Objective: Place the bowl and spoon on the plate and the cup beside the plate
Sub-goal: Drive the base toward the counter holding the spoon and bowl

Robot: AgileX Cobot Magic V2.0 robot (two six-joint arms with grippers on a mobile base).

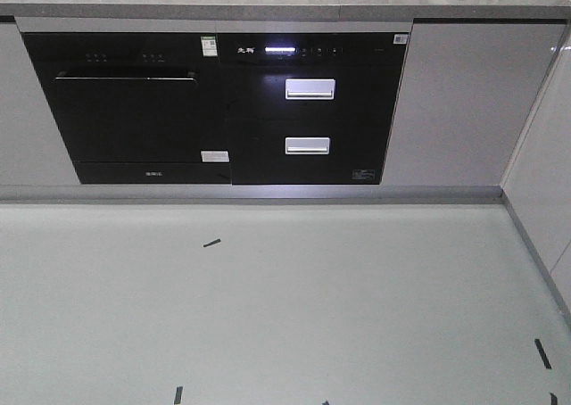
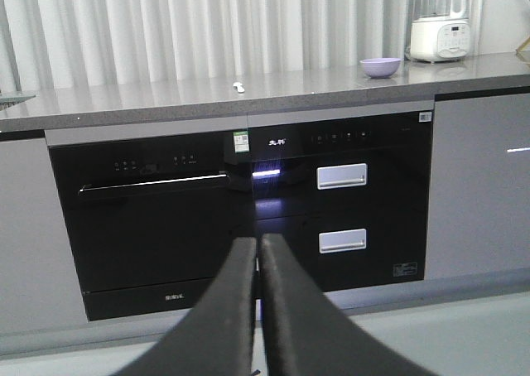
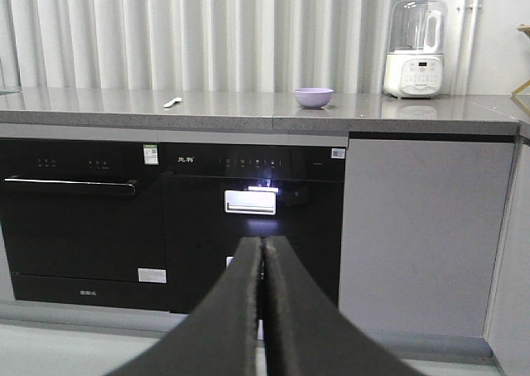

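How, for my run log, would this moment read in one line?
left gripper shut, empty | right gripper shut, empty | bowl on counter | spoon on counter, apart from bowl | plate, cup not seen

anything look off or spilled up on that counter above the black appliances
Nothing stands out. The bowl sits upright on the counter, and the spoon lies well to its left, apart from it. Nothing looks spilled, tipped or broken, though the spoon is too small to judge closely.
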